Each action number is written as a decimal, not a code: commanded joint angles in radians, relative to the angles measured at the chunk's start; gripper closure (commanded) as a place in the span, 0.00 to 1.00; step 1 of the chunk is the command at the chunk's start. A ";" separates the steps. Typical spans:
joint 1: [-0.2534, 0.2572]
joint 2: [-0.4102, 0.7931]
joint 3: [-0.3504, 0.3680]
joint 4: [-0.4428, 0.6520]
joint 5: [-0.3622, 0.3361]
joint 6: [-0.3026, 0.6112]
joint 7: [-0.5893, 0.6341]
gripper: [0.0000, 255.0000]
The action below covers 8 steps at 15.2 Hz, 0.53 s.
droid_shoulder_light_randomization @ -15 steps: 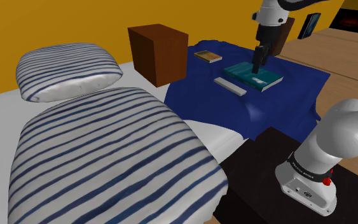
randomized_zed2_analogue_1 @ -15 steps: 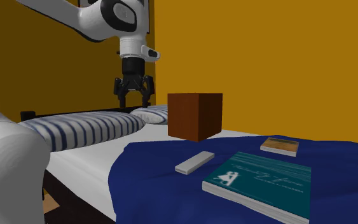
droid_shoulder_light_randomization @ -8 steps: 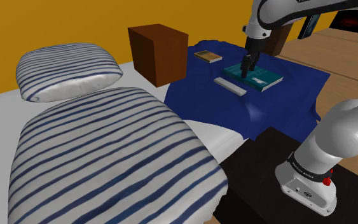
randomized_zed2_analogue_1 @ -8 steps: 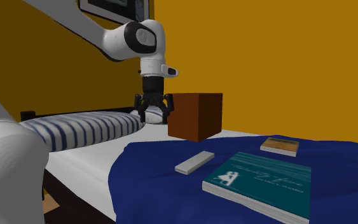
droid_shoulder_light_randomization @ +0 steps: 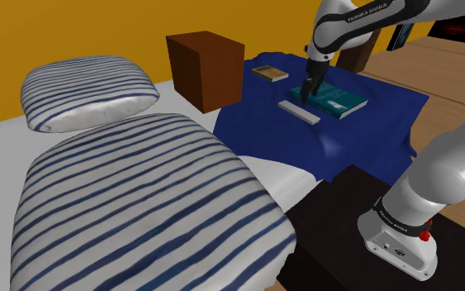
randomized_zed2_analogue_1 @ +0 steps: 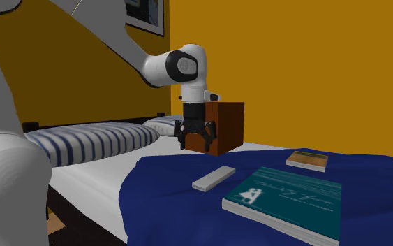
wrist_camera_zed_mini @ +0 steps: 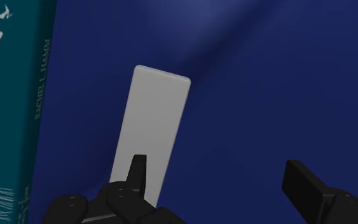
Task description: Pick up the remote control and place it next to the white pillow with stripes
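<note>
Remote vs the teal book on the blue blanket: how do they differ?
Colour: the remote is plain light grey with no markings showing. The teal book carries a white picture and lettering.
Shape: the remote is a narrow bar, the book a broad slab.
Gripper: the open gripper hangs nearer the remote than the book, one finger over the remote.
Shared: both lie flat on the blue blanket, side by side with a gap between.

A teal book (droid_shoulder_light_randomization: 342,99) lay on the blue blanket (droid_shoulder_light_randomization: 371,124), a smaller book (droid_shoulder_light_randomization: 269,73) near the brown cube (droid_shoulder_light_randomization: 206,68), before an ochre wall (droid_shoulder_light_randomization: 73,29).
</note>
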 commanded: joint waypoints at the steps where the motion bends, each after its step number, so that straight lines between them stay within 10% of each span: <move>1: -0.005 0.072 -0.018 0.022 0.013 0.058 -0.024 0.00; 8: -0.025 0.295 -0.055 0.136 0.087 0.184 -0.108 0.00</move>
